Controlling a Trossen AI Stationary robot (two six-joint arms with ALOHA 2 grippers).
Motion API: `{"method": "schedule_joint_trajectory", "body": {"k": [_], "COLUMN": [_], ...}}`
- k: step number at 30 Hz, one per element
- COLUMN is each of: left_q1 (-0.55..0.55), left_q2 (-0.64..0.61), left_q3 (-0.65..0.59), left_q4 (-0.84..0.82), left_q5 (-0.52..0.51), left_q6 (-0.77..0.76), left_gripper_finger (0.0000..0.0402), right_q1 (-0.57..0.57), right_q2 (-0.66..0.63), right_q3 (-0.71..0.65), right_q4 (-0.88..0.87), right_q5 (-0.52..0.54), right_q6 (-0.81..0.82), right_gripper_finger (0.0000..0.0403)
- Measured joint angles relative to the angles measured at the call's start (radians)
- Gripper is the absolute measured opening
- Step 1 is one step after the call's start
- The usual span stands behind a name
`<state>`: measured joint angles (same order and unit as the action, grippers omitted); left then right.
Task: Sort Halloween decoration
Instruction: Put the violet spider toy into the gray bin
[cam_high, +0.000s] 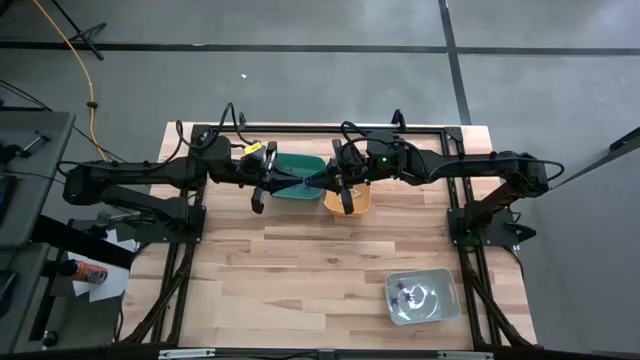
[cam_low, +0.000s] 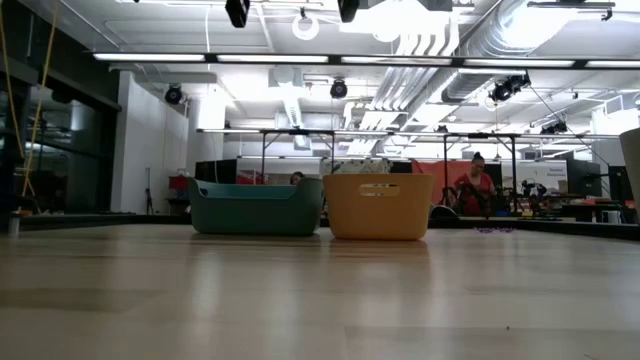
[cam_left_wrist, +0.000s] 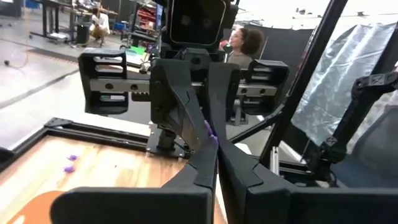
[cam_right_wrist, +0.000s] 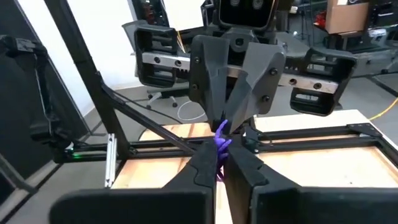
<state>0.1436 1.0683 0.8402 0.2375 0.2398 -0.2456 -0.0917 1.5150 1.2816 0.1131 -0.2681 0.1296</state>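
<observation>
A small purple trinket (cam_right_wrist: 221, 140) sits between my two grippers, which meet tip to tip in the air over the green bin (cam_high: 298, 172) and the orange bin (cam_high: 350, 200). My left gripper (cam_high: 306, 181) comes from the table's left, my right gripper (cam_high: 323, 180) from the right. Both are shut on the trinket. In the left wrist view only a sliver of purple (cam_left_wrist: 210, 131) shows. More trinkets lie in the grey bin (cam_high: 440, 300), and a few purple ones (cam_left_wrist: 69, 163) lie loose on the table. My left gripper (cam_left_wrist: 215, 149) pinches the purple trinket between its two fingertips, coming level from the table's left. The trinket is lifted clear above the bins. My right gripper's fingers hide most of it. My right gripper (cam_right_wrist: 221, 158) pinches the same trinket's other end (cam_right_wrist: 219, 148) between its two fingertips, level from the table's right. The purple piece sticks out beyond the tips toward the left gripper's fingers (cam_right_wrist: 214, 106), clear of the table.
The green bin (cam_low: 257, 207) and orange bin (cam_low: 380, 206) stand side by side near the table's far edge, under the grippers. The grey bin stands near the right front corner. A black frame (cam_high: 320, 128) runs round the table. People sit in the room beyond.
</observation>
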Motion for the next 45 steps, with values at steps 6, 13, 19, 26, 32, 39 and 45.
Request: {"method": "schedule_joint_trajectory", "body": {"k": [6,13,19,26,32,39,45], "left_q1": [0.017,0.094,0.121,0.126,0.126,0.126,0.126], "left_q2": [-0.024,-0.217,-0.286,-0.275,-0.261,-0.248,-0.248], "left_q3": [0.001,0.002,0.002,0.002,0.002,0.002,0.002], "left_q4": [-0.102,-0.427,-0.489,-0.473,-0.473,-0.475,-0.474], "left_q5": [-0.047,-0.226,-0.313,-0.328,-0.351,-0.381,-0.381], "left_q6": [0.057,0.097,0.102,0.112,0.128,0.127,0.128], "left_gripper_finger": [0.0017,0.0061,0.0089,0.0095,0.0095,0.0095,0.0095], "right_q1": [-0.009,-0.082,-0.062,0.029,0.201,0.561,0.755], "right_q2": [-0.021,-0.207,-0.347,-0.413,-0.399,-0.330,-0.178], "right_q3": [-0.001,-0.002,-0.003,-0.003,-0.004,-0.004,-0.004], "right_q4": [-0.083,-0.463,-0.745,-0.843,-1.023,-1.076,-1.106], "right_q5": [0.005,0.007,0.020,0.113,0.003,0.048,0.050], "right_q6": [-0.062,-0.084,0.014,0.113,0.419,0.892,1.281], "right_gripper_finger": [0.0012,0.0003,0.0002,0.0001,0.0001,0.0001,0.0000]}}
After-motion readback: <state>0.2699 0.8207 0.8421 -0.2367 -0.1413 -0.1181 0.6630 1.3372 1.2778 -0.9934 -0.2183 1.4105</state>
